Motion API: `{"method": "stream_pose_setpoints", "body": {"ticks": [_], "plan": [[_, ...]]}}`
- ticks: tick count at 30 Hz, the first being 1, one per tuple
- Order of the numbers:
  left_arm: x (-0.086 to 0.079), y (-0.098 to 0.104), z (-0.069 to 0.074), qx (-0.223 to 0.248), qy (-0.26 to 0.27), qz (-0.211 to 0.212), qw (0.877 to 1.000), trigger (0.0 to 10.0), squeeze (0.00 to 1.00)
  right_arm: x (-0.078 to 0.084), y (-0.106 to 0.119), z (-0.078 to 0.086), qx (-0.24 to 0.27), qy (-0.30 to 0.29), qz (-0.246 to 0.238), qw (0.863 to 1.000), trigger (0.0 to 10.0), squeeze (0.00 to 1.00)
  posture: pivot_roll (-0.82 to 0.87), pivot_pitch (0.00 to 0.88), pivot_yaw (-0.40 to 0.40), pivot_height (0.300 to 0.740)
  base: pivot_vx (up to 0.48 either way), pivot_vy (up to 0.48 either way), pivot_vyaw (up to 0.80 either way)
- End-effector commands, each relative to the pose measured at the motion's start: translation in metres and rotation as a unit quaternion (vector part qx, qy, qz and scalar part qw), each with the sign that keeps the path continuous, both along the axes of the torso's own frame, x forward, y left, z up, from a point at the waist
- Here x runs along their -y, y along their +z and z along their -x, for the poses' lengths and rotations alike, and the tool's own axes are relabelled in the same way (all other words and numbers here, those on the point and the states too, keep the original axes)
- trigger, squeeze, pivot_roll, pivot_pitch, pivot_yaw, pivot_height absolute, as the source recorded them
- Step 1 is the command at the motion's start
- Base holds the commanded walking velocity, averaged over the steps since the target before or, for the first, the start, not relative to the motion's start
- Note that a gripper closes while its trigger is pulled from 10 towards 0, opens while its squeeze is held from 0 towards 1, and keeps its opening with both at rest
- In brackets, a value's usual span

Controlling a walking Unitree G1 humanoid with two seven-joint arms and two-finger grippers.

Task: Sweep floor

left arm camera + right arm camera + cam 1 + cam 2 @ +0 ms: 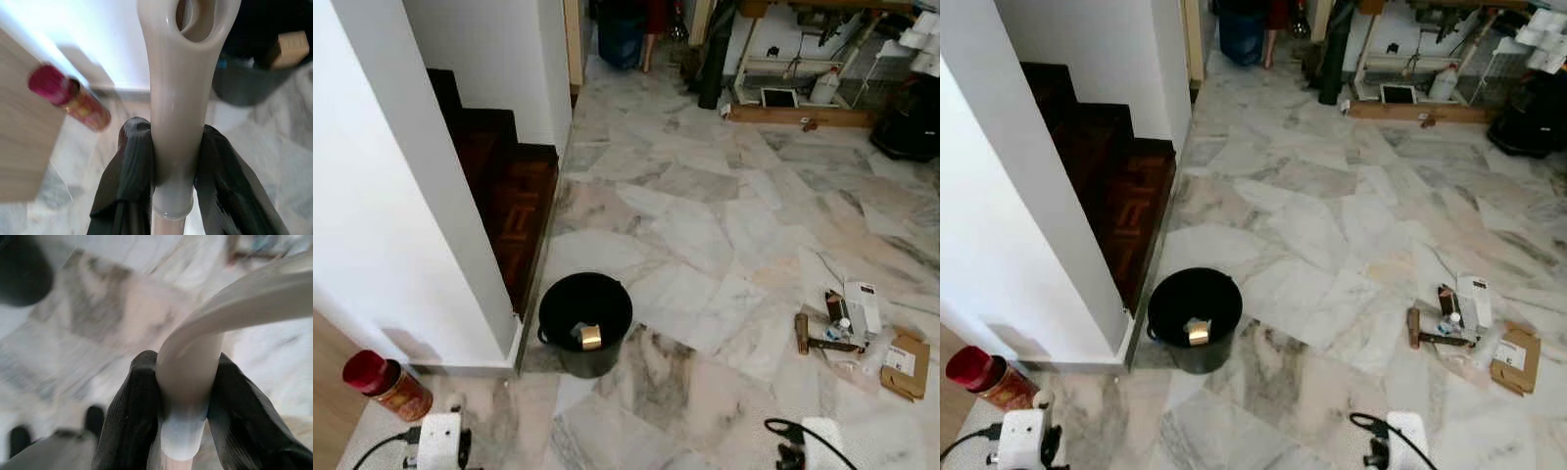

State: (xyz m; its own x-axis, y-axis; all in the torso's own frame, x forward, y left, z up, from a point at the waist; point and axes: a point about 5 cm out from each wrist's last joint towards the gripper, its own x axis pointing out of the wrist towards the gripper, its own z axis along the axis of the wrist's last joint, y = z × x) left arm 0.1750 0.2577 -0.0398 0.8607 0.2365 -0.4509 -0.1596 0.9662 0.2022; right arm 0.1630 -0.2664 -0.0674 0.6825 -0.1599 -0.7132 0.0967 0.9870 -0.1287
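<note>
Where marble floor meets stairs | black bin | litter right

Beige plastic handle with hanging hole, curved beige handle, marble floor

A marble floor of grey, white and pink veined slabs is seen, evenly lit. On the left a white wall is set beside dark wooden stairs. A pale wooden panel is seen at the near left. At the far end, cluttered shelving is placed against a white wall.
</note>
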Motion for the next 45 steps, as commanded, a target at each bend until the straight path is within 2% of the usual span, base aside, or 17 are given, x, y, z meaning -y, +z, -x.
{"method": "stream_pose_setpoints", "body": {"ticks": [1,8,13,16,18,23,29,41,45], "plan": [[-0.004,0.018,-0.012,0.059,-0.004,-0.015,0.998,10.0,0.00,0.012,0.019,-0.019,0.060,0.026,0.053,0.996,10.0,0.00,0.07,0.000,-0.054,0.740,0.000,0.000,0.00],[0.004,0.049,-0.024,0.134,-0.018,-0.026,0.990,10.0,0.00,0.019,0.057,-0.051,0.180,0.029,0.106,0.978,10.0,0.00,0.06,0.000,-0.058,0.740,0.000,0.000,0.00],[0.014,0.064,-0.032,0.161,-0.024,-0.020,0.987,10.0,0.00,0.011,0.071,-0.065,0.234,0.012,0.105,0.967,10.0,0.00,0.06,0.006,-0.056,0.740,0.000,0.000,0.00],[0.018,0.068,-0.034,0.167,-0.027,-0.017,0.985,10.0,0.00,0.007,0.075,-0.069,0.247,0.006,0.103,0.964,10.0,0.00,0.06,0.006,-0.056,0.740,0.000,0.000,0.00],[0.024,0.078,-0.040,0.184,-0.031,-0.015,0.982,10.0,0.00,0.001,0.085,-0.078,0.284,-0.003,0.099,0.954,10.0,0.00,0.07,0.013,-0.051,0.740,0.000,0.000,0.00],[0.030,0.096,-0.048,0.212,-0.040,-0.017,0.976,10.0,0.00,-0.004,0.104,-0.090,0.338,-0.019,0.099,0.936,10.0,0.00,0.07,0.023,-0.047,0.740,0.000,0.000,0.00],[0.035,0.112,-0.058,0.236,-0.044,-0.016,0.971,10.0,0.00,-0.006,0.116,-0.099,0.362,-0.023,0.097,0.927,10.0,0.00,0.07,0.031,-0.045,0.740,0.000,0.000,0.00],[0.045,0.134,-0.071,0.280,-0.047,0.004,0.959,10.0,0.00,-0.018,0.114,-0.105,0.365,-0.035,0.073,0.928,10.0,0.00,0.06,0.060,-0.043,0.740,0.000,0.000,0.00],[0.049,0.134,-0.075,0.272,-0.053,-0.009,0.961,10.0,0.00,-0.018,0.116,-0.109,0.370,-0.058,0.062,0.925,10.0,0.00,0.05,0.063,-0.030,0.740,0.000,0.000,0.00]]}}
